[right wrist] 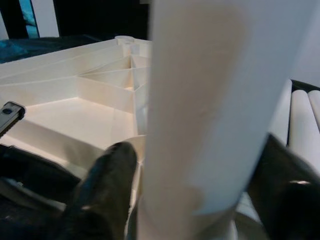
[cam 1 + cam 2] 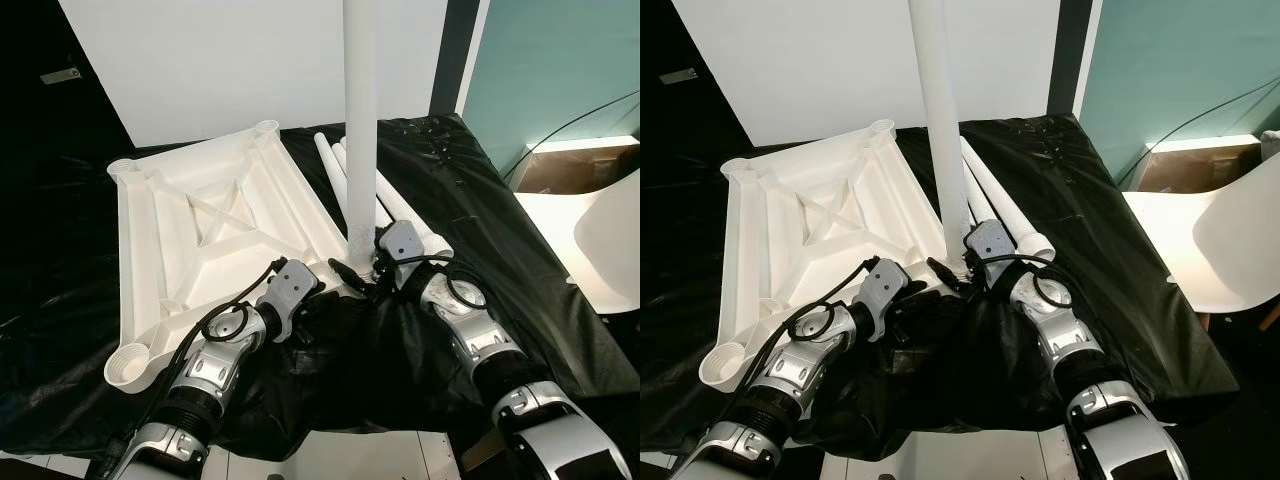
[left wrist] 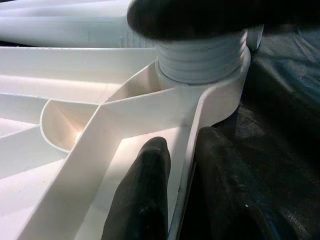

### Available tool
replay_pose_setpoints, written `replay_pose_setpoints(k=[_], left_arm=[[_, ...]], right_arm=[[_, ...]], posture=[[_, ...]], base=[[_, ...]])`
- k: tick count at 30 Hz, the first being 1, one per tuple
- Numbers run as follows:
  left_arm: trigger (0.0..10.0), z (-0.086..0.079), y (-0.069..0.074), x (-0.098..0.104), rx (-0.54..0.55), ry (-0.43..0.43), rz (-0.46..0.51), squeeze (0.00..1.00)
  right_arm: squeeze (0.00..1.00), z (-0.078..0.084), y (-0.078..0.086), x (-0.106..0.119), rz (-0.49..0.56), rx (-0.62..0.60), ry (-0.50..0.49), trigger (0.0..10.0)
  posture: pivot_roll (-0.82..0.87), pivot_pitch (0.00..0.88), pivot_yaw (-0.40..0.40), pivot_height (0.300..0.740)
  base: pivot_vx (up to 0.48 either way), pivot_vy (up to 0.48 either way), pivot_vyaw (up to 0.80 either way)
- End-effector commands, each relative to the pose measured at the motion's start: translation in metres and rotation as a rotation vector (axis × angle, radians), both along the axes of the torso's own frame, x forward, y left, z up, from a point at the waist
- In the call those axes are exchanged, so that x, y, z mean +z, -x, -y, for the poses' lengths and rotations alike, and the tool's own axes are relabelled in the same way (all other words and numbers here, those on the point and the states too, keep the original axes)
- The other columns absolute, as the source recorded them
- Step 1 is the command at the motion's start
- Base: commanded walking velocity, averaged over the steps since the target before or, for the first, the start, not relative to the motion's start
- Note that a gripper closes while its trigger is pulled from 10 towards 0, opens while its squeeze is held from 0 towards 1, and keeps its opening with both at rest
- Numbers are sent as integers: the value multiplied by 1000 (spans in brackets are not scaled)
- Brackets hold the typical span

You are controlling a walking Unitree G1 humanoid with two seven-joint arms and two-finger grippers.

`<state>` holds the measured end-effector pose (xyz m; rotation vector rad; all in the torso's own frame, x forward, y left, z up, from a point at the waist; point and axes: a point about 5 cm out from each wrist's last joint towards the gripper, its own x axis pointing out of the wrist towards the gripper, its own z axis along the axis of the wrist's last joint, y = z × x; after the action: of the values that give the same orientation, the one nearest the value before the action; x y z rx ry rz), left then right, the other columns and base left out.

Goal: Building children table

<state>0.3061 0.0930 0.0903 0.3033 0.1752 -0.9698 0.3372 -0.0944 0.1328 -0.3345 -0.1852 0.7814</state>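
A white children's table top point(image 2: 210, 220) lies upside down on a black sheet, with ribs and round corner sockets facing up. One white leg point(image 2: 360, 120) stands upright in the near right corner socket, and its threaded end point(image 3: 200, 60) sits in that socket. My right gripper point(image 1: 195, 187) is open around the bottom of this leg point(image 1: 200, 100), one finger on each side. My left gripper point(image 3: 182, 190) is shut on the table top's rim just beside the same socket. Both grippers meet at that corner point(image 2: 352, 270).
Loose white legs point(image 2: 395, 205) lie on the black sheet point(image 2: 480, 200) behind the corner. A white chair point(image 2: 1210, 240) and a cardboard box point(image 2: 570, 165) stand to the right. The sheet's front edge drops to pale floor point(image 2: 370, 455) near my arms.
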Motion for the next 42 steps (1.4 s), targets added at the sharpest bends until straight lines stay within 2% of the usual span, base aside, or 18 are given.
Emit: replay_pose_setpoints(k=[1,5,8,13,14,15,18,25,26,27,28,29,30,33,34,35,38,42], left_arm=[[10000,-2,12,-24,-31,-55,-105,0],[10000,-1,13,-24,-30,-53,-103,0],[10000,-3,13,-24,-22,-53,-103,0],[10000,-5,13,-23,-19,-52,-104,0],[10000,-7,12,-23,-14,-53,-102,0],[10000,-7,12,-23,-14,-53,-102,0],[10000,-7,10,-21,-11,-52,-99,0],[10000,-5,11,-21,-23,-53,-99,0],[10000,-4,11,-21,-26,-51,-99,0],[10000,-4,11,-21,-26,-51,-99,0],[10000,-4,11,-20,-28,-50,-99,0],[10000,-4,11,-20,-28,-50,-99,0],[10000,-4,10,-19,-30,-50,-97,0],[10000,-4,10,-19,-31,-50,-97,0],[10000,-4,10,-19,-31,-52,-99,0],[10000,-5,10,-20,-30,-53,-100,0],[10000,-5,10,-20,-30,-54,-101,0],[10000,-4,10,-21,-31,-52,-102,0]], right_arm=[[0,-5,2,-8,-47,28,15,0],[0,-2,2,-17,-134,-19,-50,0],[0,-7,12,-28,-185,-80,-140,0],[0,-8,15,-30,-162,-199,-219,0],[0,-8,15,-30,-157,-255,-254,0],[0,-8,15,-30,-157,-255,-254,0],[0,-8,17,-31,-130,-386,-311,0],[0,-12,20,-32,-113,-409,-314,0],[0,-13,20,-28,-78,-402,-279,8745],[0,-13,20,-28,-78,-402,-279,8745],[0,-17,19,-26,-57,-373,-252,10000],[0,-17,19,-26,-57,-373,-252,10000],[1000,-21,19,-22,-45,-321,-242,10000],[1000,-24,17,-17,-41,-253,-227,10000],[816,-22,15,-14,-39,-229,-216,10000],[0,-18,13,-13,-37,-211,-198,10000],[0,-16,11,-12,-34,-203,-185,10000],[0,-3,5,-7,-16,-134,-116,10000]], posture=[[-42,0,48,740],[-37,0,46,740],[-32,0,42,740],[-34,0,42,740],[-35,0,41,740],[-35,0,41,740],[-40,0,48,740],[-44,0,53,740],[-44,0,53,740],[-44,0,53,740],[-44,0,57,740],[-44,0,57,740],[-43,0,59,740],[-44,0,59,740],[-45,0,58,740],[-45,0,57,740],[-45,0,57,740],[-44,0,54,740]], base=[[0,0,0],[0,0,0],[0,0,0],[0,0,0],[0,0,0],[0,0,0],[0,0,0],[0,0,0],[0,0,0],[0,0,0],[0,0,0],[0,0,0],[0,0,0],[0,0,0],[0,0,0],[0,0,0],[0,0,0],[0,0,0]])
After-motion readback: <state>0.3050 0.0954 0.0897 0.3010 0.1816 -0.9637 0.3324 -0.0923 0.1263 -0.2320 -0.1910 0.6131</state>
